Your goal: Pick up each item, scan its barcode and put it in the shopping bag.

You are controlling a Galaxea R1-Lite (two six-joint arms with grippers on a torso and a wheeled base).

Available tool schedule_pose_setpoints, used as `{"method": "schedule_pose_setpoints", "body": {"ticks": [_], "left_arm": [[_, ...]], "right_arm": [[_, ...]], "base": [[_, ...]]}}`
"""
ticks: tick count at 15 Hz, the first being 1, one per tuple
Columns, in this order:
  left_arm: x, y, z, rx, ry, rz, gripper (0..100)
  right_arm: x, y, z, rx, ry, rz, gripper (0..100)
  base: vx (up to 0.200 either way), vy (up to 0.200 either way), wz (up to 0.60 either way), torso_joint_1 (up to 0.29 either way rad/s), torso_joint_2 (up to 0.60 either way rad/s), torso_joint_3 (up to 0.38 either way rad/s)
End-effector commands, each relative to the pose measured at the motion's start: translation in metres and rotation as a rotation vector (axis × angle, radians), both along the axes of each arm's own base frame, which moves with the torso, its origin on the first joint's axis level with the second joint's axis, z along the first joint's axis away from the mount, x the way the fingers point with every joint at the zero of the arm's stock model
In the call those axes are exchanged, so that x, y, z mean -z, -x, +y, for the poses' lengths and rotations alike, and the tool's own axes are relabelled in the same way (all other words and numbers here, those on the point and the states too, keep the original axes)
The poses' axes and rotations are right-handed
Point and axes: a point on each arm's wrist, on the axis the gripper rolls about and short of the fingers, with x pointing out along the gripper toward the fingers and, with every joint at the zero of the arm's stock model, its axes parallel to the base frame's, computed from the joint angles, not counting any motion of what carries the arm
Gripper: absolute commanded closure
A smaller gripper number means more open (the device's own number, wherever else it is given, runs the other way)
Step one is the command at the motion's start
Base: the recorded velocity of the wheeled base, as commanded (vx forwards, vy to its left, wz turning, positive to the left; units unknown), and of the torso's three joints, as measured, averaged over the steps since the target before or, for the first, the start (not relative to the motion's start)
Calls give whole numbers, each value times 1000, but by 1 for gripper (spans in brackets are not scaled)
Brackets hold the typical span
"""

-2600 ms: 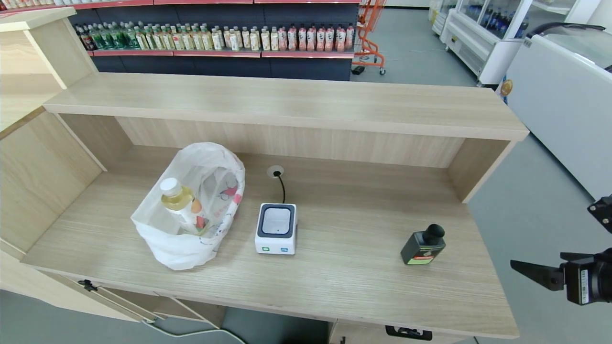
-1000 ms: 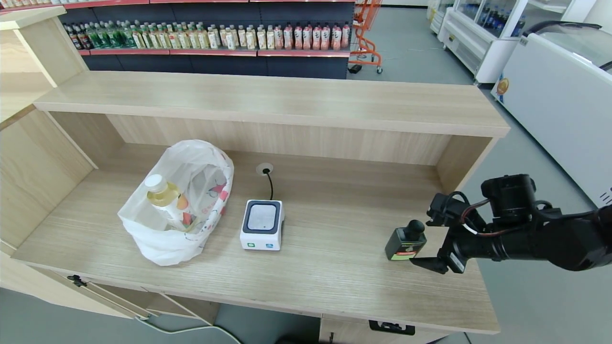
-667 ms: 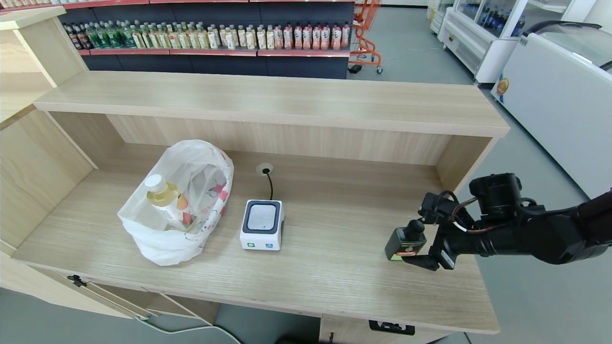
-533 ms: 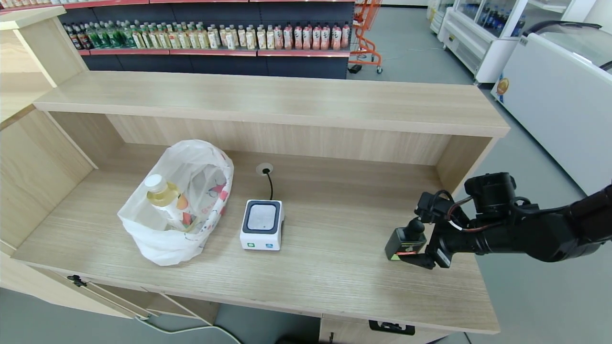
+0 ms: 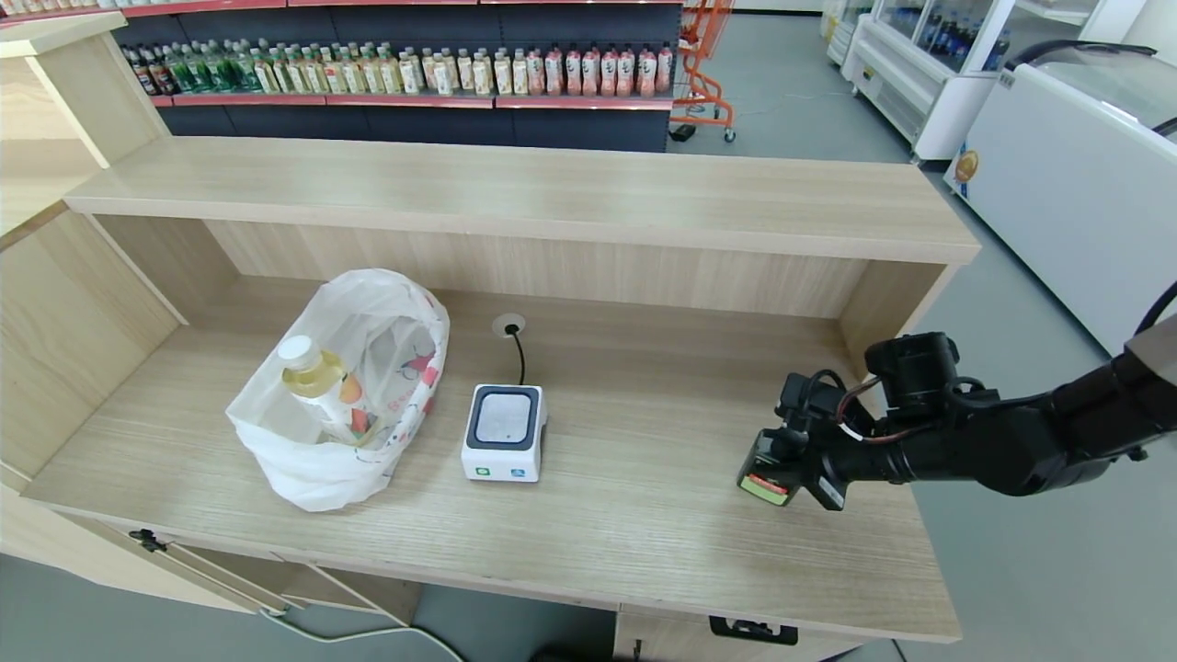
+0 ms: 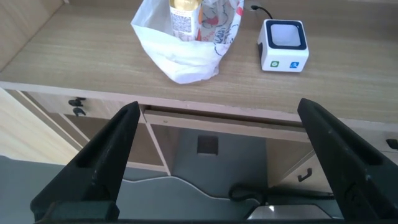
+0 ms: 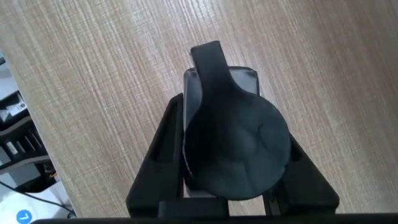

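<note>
Dark bottle (image 5: 761, 471), half hidden, clamped in right gripper (image 5: 782, 458); left gripper (image 6: 221, 158) spread wide.

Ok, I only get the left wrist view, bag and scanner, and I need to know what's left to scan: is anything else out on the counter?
Observer: Yes, a small dark bottle near the right end of the counter.
Operator: Is the right arm anywhere near it?
Observer: The right gripper is closed around it, one finger on each side of the body below the cap.
Operator: Which way from there to the scanner?
Observer: The scanner sits to the bottle's left, between it and the bag.
</note>
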Motion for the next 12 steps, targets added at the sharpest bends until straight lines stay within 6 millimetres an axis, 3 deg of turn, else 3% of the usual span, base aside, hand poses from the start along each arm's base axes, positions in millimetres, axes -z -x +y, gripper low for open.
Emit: {"method": "schedule_pose_setpoints", "body": {"ticks": [1, 4, 7, 8, 9, 12], "left_arm": [[0, 0, 0, 0, 0, 0, 0], [0, 0, 0, 0, 0, 0, 0], [0, 0, 0, 0, 0, 0, 0], [0, 0, 0, 0, 0, 0, 0], [0, 0, 0, 0, 0, 0, 0], [0, 0, 0, 0, 0, 0, 0]], "right_arm": [[3, -1, 2, -6, 2, 8, 100], [-3, 0, 4, -11, -3, -11, 100], [-40, 9, 3, -17, -16, -125, 100], [-53, 17, 1, -21, -10, -167, 100], [-70, 38, -5, -52, 29, -249, 100], [-81, 75, -21, -174, 196, -455, 100]], "base": [[0, 0, 0, 0, 0, 0], [0, 0, 0, 0, 0, 0], [0, 0, 0, 0, 0, 0], [0, 0, 0, 0, 0, 0], [0, 0, 0, 0, 0, 0], [0, 0, 0, 0, 0, 0]]}}
